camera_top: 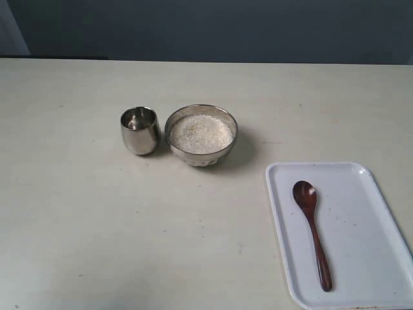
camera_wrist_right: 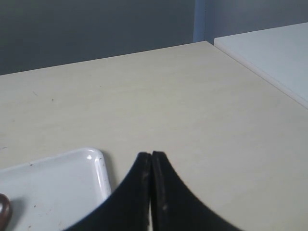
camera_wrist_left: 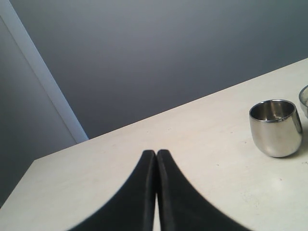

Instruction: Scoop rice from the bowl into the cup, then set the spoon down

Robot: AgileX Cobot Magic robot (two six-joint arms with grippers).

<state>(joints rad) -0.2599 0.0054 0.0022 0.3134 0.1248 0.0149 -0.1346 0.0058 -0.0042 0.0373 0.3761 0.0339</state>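
The steel bowl (camera_top: 201, 135) stands mid-table, filled with white rice (camera_top: 201, 133). Just left of it stands the small steel cup (camera_top: 140, 130), empty inside; the left wrist view shows the cup (camera_wrist_left: 275, 127) too, with a sliver of the bowl (camera_wrist_left: 304, 98) at the frame edge. The dark wooden spoon (camera_top: 313, 223) lies on a white tray (camera_top: 361, 187) at the front right; its head tip (camera_wrist_right: 4, 211) peeks into the right wrist view. Neither gripper shows in the exterior view. My left gripper (camera_wrist_left: 156, 153) is shut on nothing, well short of the cup. My right gripper (camera_wrist_right: 151, 155) is shut, empty, beside the tray (camera_wrist_right: 72, 166).
The pale table (camera_top: 97, 226) runs back to a dark wall. A second white surface (camera_wrist_right: 269, 57) sits beyond the table's corner in the right wrist view. A light vertical strip (camera_wrist_left: 43, 77) stands behind the table in the left wrist view.
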